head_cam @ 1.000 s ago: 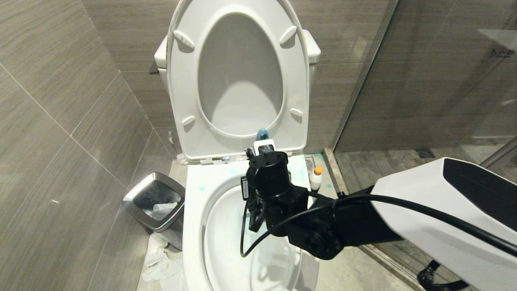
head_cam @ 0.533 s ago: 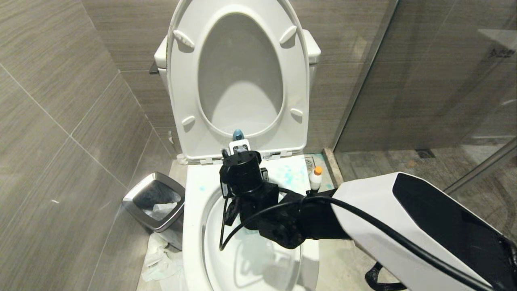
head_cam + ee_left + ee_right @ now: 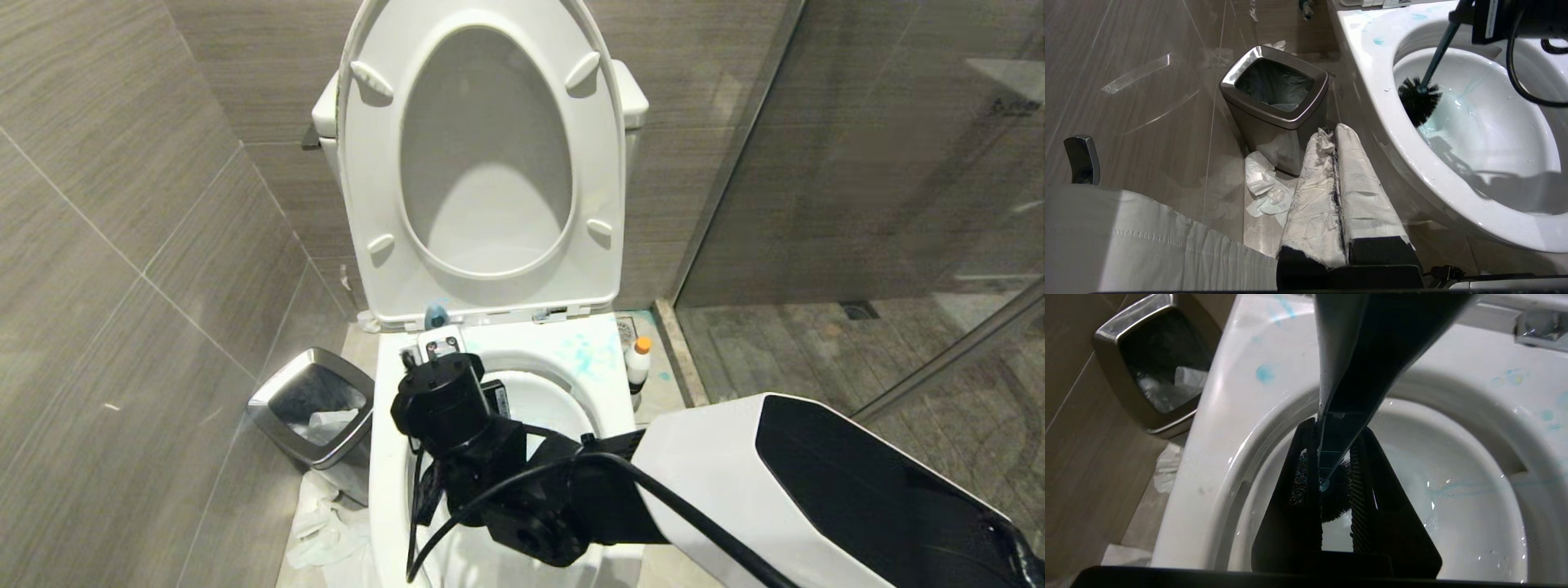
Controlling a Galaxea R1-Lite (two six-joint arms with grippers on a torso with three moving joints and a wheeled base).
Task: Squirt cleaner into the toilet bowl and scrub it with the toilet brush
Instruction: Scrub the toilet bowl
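- You're in a grey-tiled bathroom; the large white glossy ceramic toilet bowl (image 3: 384, 457) stands with seat and lid raised, blue-teal cleaner streaks on its rim and inner wall.
- Over the last second your right end effector (image 3: 1327, 486) has swept from the bowl's right rear across to its left side, carrying the brush along. That reads as scrubbing under way, squirting done.
- It is clamped on the slim slate-blue handle of the toilet brush (image 3: 1419, 100), whose black bristle head hangs below it against the bowl's left inner wall.
- The small white orange-capped cleaner bottle (image 3: 638, 363) stands just right of the bowl.
- Your left end effector (image 3: 1337, 179), closed and empty, is parked low left of the bowl.
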